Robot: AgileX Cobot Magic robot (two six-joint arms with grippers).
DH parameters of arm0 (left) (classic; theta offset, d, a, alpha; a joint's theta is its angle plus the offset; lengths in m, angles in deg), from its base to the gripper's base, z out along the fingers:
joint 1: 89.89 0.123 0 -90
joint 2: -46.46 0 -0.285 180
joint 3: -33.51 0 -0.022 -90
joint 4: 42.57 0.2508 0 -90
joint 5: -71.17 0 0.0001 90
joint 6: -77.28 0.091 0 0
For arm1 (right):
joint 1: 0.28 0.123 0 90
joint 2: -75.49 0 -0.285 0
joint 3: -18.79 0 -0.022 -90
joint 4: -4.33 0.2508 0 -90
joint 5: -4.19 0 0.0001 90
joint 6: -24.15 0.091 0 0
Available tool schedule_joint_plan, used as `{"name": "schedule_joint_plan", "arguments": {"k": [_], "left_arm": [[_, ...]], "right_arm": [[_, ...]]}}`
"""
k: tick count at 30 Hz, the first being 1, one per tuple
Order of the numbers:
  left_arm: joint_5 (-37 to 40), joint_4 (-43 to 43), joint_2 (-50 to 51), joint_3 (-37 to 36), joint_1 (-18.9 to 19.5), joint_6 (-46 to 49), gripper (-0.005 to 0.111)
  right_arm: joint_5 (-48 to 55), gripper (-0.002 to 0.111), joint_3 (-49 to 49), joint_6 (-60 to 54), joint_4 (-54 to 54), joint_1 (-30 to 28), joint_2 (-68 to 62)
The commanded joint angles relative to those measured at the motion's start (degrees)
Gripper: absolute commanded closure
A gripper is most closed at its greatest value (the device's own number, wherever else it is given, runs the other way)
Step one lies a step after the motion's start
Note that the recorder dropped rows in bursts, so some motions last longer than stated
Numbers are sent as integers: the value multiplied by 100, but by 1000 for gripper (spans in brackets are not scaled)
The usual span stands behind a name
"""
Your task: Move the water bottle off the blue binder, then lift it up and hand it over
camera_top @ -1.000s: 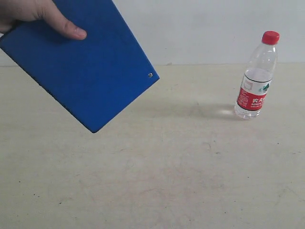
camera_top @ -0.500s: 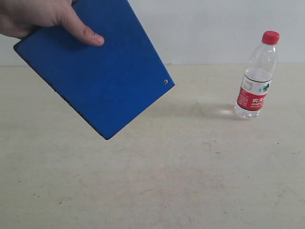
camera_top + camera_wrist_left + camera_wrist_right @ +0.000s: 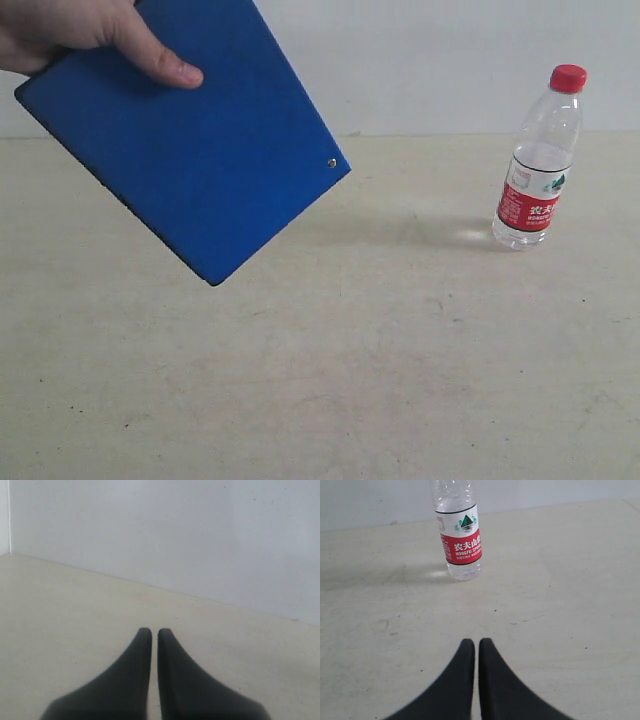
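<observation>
Count: one water bottle, one blue binder (tilted); left hand, right hand clenched.

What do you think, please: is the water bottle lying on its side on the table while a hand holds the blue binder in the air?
Not lying: the exterior view shows the water bottle standing upright on the table. A hand does hold the blue binder in the air.
</observation>
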Motion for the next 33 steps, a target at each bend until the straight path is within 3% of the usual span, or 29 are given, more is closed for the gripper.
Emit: {"name": "schedule_joint_plan", "arguments": {"k": [1,7,10,11,12,13,14,15,17,18,21,33], "left_arm": [[-18,7,-25,25,14,-42,102],[-144,-14,-153,11,14,-42,102],[-201,-976,-576,26,14,-42,102],[-367,-2517,-799,27,14,557,102],[-586,-3971,-962,27,14,1874,102],[-615,-5532,-962,36,-208,4117,102],[-534,-5869,-962,49,-267,4905,102],[-333,-6057,-962,-5,-363,6461,102],[48,-6057,-962,-52,-443,7442,102],[835,-6207,-962,-52,-487,7389,102],[1665,-6842,-962,-52,-494,7374,102],[1649,-6827,-962,-52,-844,7504,102]], "right_arm": [[-26,108,4,-47,11,-15,30],[-26,108,4,-47,11,-15,30],[-24,108,4,-36,11,-15,30],[-24,108,4,-36,11,-15,30],[-24,108,4,-36,11,-15,30],[-24,108,4,-36,11,-15,30],[-24,108,4,-36,11,-15,30],[-24,108,4,-36,11,-15,30],[-24,108,4,-35,23,-15,30],[-24,108,4,-35,23,-15,30],[-24,108,4,-35,23,-15,30],[-24,108,4,-35,23,-15,30]]}}
